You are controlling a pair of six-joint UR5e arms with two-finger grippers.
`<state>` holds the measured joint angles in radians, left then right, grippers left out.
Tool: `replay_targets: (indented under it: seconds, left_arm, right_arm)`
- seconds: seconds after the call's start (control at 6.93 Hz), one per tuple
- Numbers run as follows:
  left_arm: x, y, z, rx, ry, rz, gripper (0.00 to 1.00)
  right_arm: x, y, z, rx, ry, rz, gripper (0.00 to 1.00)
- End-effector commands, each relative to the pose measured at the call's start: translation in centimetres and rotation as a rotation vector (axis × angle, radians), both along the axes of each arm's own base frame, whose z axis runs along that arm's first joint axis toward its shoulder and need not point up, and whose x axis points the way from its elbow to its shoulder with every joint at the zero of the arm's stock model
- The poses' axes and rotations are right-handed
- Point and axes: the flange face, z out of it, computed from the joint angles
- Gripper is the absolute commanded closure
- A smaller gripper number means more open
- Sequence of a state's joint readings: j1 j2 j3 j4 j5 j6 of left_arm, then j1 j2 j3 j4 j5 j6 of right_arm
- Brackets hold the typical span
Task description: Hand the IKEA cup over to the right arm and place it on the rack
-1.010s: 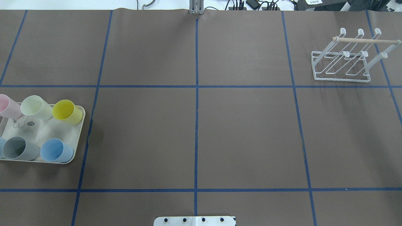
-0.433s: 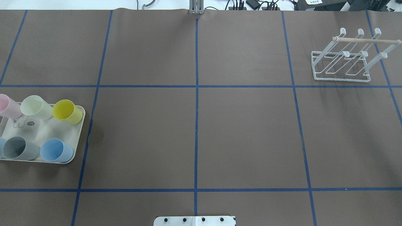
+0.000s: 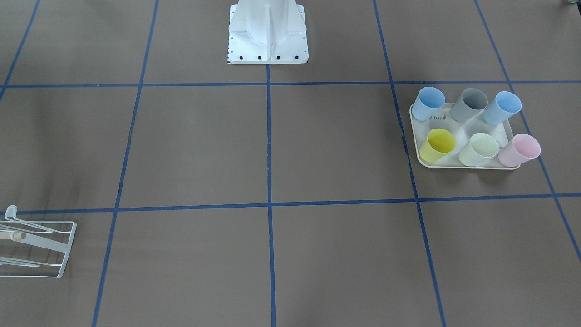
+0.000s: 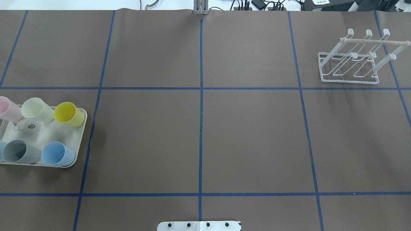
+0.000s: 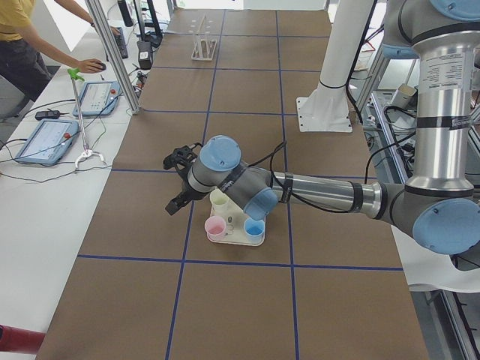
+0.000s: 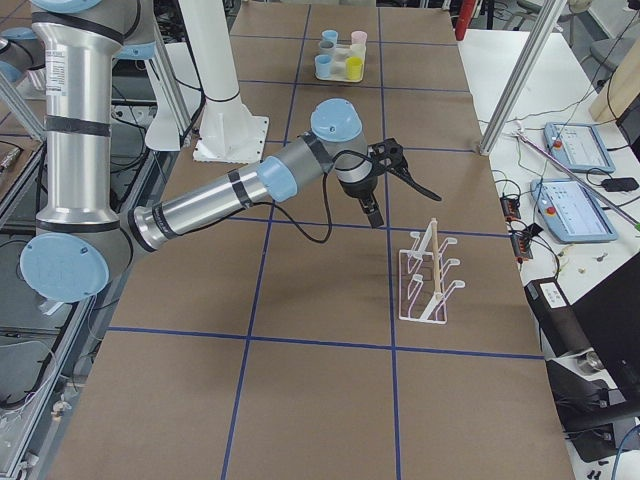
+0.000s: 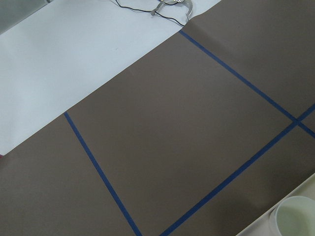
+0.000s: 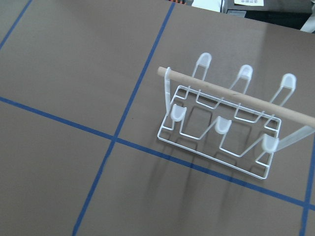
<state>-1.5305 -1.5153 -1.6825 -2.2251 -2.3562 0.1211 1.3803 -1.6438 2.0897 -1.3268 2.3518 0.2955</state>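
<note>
Left gripper [image 5: 174, 185] hangs above the table [image 4: 250, 138] just beside the tray [image 4: 48, 133]; its fingers are spread. Six IKEA cups [image 4: 67, 114] stand upright on that cream tray, in two rows of three. Well apart, at the far right corner, sits the white rack [image 4: 348, 69]. The right gripper [image 6: 403, 195] hovers near it, its fingers equally spread.

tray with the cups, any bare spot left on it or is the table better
The tray is crowded: cups line both long sides, leaving a thin middle strip. Open table lies between tray and rack.
</note>
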Motion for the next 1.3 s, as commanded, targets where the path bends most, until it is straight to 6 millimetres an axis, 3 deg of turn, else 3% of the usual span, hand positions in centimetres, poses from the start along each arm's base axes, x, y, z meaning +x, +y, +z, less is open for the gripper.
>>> replay_targets:
  seconds: [0.0, 0.29, 0.43, 0.58, 0.72, 1.01, 1.15]
  left_arm:
    - [3.9, 0.3, 6.4, -0.054, 0.073, -0.010, 0.00]
    - [8.8, 1.7, 10.5, -0.097, 0.160, -0.039, 0.00]
    - [10.3, 1.8, 11.9, -0.094, 0.137, -0.075, 0.00]
    - [12.1, 2.2, 12.2, -0.126, 0.152, -0.066, 0.00]
    - [13.3, 2.4, 12.5, -0.128, 0.148, -0.069, 0.00]
    - [13.8, 2.6, 13.6, -0.116, 0.128, -0.085, 0.01]
    - [13.8, 2.8, 13.4, -0.097, 0.138, -0.082, 0.16]
  right_arm:
    - [-6.4, 1.2, -3.0, -0.008, -0.010, 0.016, 0.01]
    - [-10.0, 2.3, -5.5, -0.027, -0.040, 0.010, 0.01]
    - [-10.2, 2.4, -5.5, -0.027, -0.038, 0.008, 0.01]
    - [-10.3, 2.4, -5.5, -0.027, -0.038, 0.006, 0.00]
    - [-10.3, 2.4, -5.5, -0.027, -0.038, 0.006, 0.00]
    - [-10.3, 2.4, -5.5, -0.027, -0.038, 0.006, 0.00]
    - [-10.3, 2.4, -5.5, -0.027, -0.038, 0.006, 0.00]
